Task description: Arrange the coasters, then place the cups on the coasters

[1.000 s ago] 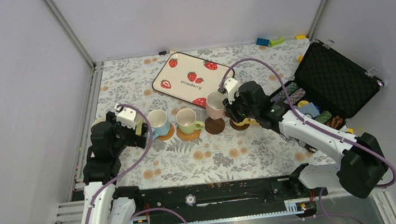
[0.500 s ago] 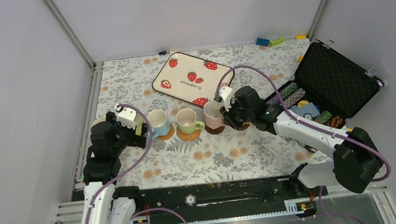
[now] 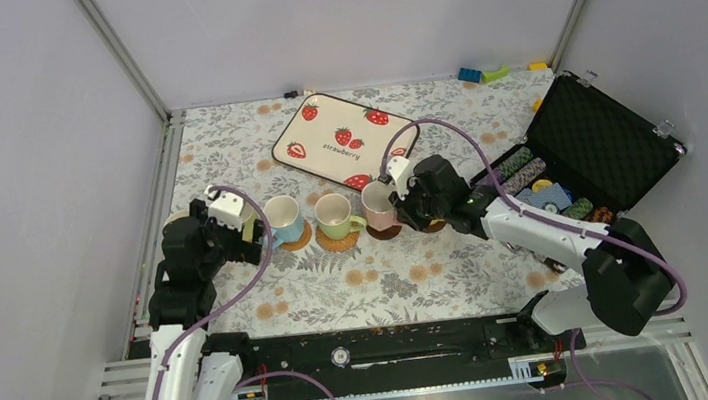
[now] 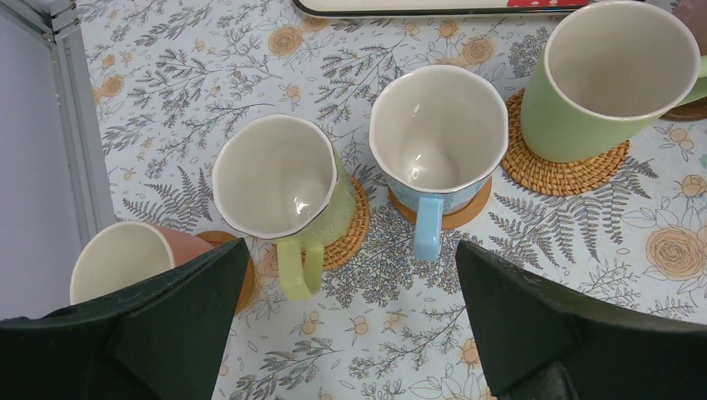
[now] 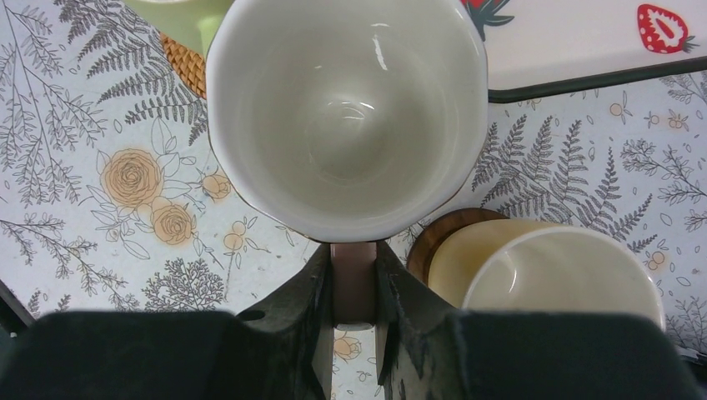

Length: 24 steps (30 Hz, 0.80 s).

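1. The desk (image 3: 390, 286) has a flower cloth. A row of cups runs across its middle, starting near the left edge.
2. The black case (image 3: 605, 141) stands open by the right edge. The strawberry tray (image 3: 343, 139) lies near the back edge. Neither one has moved.
3. The right gripper (image 5: 353, 279) squeezes its fingers tight on the handle of the pink cup (image 5: 346, 117). A second ago it held that cup up in the air. Now the arm has come down and a little to the left.
4. The left gripper (image 4: 350, 258) hangs wide open over the left end of the row and holds nothing. It has stayed put.
5. The pink cup now hangs low in the row, between the green cup (image 4: 613, 79) and the yellow cup (image 5: 534, 275). We think it is still just above the dark coaster (image 3: 386, 232), but the cup hides most of it.
6. The blue cup (image 4: 438, 129), the lime cup (image 4: 279, 179) and the peach cup (image 4: 125, 258) each stand on a coaster.
7. We think all six cups now have a coaster, so only setting the pink cup down and letting go are left. The yellow cup is very close, so the fingers could bump it.
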{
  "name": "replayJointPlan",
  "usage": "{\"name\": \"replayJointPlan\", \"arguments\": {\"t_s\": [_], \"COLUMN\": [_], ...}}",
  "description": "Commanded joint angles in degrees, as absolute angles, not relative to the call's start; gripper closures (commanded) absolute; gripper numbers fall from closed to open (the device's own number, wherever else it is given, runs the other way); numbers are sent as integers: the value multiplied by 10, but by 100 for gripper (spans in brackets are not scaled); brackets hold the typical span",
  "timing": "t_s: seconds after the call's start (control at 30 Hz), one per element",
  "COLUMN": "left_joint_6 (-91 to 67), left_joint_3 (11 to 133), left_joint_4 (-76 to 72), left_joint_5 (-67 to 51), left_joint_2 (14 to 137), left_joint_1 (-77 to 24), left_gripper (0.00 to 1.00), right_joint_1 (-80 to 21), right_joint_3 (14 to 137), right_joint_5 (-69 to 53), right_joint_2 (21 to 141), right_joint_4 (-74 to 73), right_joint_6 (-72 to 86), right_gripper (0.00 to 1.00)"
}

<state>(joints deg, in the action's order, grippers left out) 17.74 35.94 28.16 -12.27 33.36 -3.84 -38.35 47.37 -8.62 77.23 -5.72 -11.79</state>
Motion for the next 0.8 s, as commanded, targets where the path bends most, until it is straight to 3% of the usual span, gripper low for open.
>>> {"name": "replayJointPlan", "arguments": {"t_s": [0.0, 0.77], "left_joint_6": [177, 177], "left_joint_3": [355, 355], "left_joint_4": [256, 256], "left_joint_5": [-131, -130], "left_joint_2": [329, 332], "left_joint_1": [-36, -36], "left_gripper": [1, 1], "right_joint_1": [-392, -394], "right_joint_3": [487, 491], "right_joint_5": [-84, -68], "right_joint_2": [775, 808], "right_joint_4": [17, -16], "right_joint_6": [-125, -150], "right_gripper": [100, 100]}}
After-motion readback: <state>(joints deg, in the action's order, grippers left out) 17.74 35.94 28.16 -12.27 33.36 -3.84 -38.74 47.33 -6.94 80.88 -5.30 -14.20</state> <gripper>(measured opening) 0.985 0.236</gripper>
